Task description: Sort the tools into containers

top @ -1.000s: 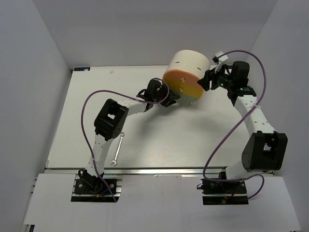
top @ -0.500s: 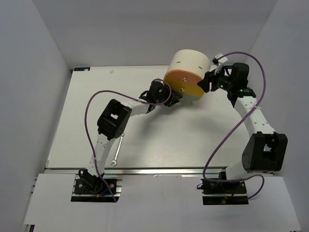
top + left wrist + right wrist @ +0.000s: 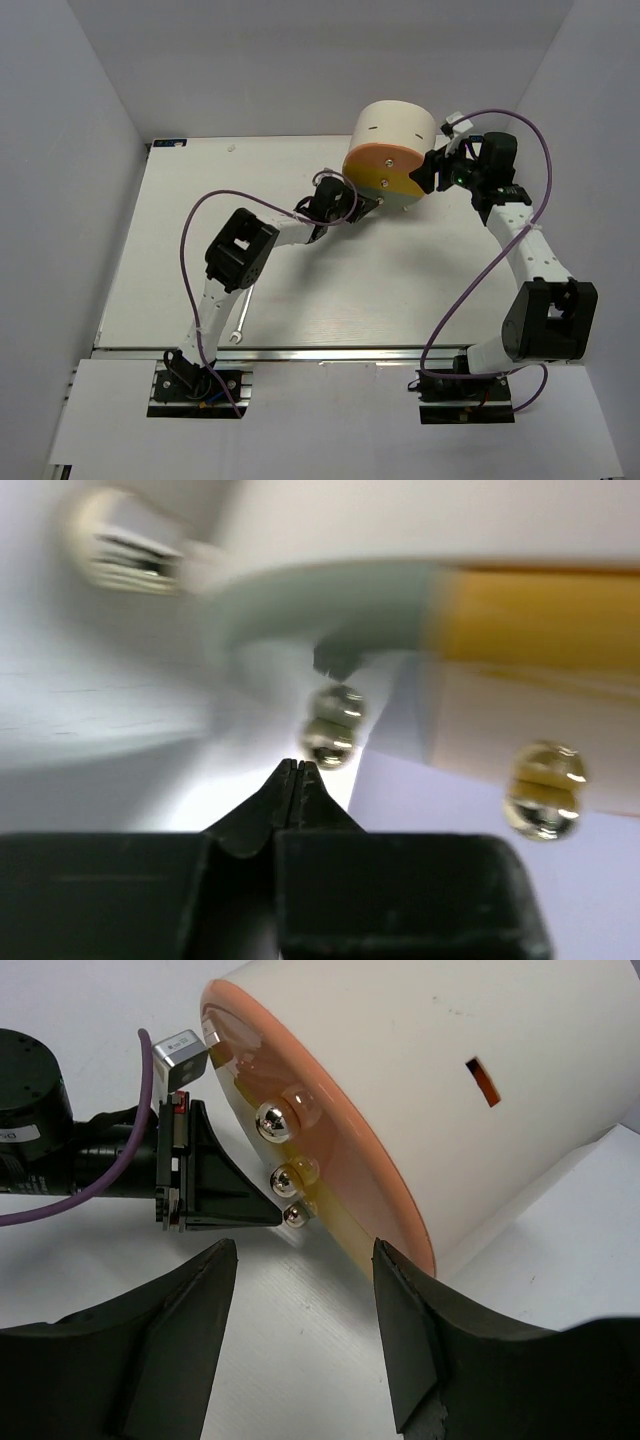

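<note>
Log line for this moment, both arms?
left gripper shut, tips at lowest knob | right gripper open beside cabinet | wrench on table

A white tabletop (image 3: 180,230) (faint wood grain) sits boxed in by plain pale-grey walls (image 3: 90,120) on three sides, evenly lit, with an aluminium rail (image 3: 330,354) along its near edge.

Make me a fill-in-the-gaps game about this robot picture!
The cream drum-shaped cabinet has ___ shiny round knobs. The right gripper holds its fingers wide ___. The thin looping cable is ___.
Missing words: three, open, purple.
</note>
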`<state>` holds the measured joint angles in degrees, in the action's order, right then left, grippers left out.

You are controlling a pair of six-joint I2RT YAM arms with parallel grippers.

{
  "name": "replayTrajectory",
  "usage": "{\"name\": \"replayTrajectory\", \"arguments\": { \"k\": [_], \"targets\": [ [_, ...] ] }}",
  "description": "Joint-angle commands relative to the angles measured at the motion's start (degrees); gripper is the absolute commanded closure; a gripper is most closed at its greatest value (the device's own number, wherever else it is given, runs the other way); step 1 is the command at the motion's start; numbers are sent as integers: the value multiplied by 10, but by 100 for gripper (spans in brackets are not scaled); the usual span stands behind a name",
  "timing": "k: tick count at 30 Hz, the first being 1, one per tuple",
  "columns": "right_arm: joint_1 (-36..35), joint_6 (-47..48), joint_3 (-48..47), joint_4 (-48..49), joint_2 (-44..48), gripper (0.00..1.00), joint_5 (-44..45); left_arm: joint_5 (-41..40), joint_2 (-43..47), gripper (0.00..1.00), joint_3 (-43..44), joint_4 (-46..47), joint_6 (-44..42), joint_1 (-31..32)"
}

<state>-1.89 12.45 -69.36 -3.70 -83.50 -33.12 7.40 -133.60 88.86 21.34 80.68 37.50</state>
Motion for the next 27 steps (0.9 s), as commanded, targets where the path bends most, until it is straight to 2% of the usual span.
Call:
{"name": "replayTrajectory", "arguments": {
  "k": [1, 6, 8, 10, 11, 12, 15, 27],
  "targets": [
    [4, 6, 5, 17, 25, 37, 3, -27, 40, 96, -32, 17, 4, -1],
    [7, 6, 12, 18, 30, 37, 4, -16, 86, 96, -99, 30, -18, -1],
    [7, 5, 13, 17, 29, 37, 3, -12, 102, 93, -120, 54, -19, -1],
    [7, 5, 15, 17, 31, 37, 2, -6, 106, 86, -140, 76, -20, -1],
    [7, 5, 16, 17, 32, 37, 2, -5, 104, 74, -142, 101, -20, -1],
    [7, 5, 19, 17, 33, 37, 2, -4, 99, 68, -135, 112, -19, -1],
    [7, 6, 23, 15, 37, 37, 3, 3, 75, 59, -113, 138, -18, 0],
    [12, 6, 27, 16, 42, 37, 4, -35, 4, 57, -18, 122, -2, 14]
  ]
}}
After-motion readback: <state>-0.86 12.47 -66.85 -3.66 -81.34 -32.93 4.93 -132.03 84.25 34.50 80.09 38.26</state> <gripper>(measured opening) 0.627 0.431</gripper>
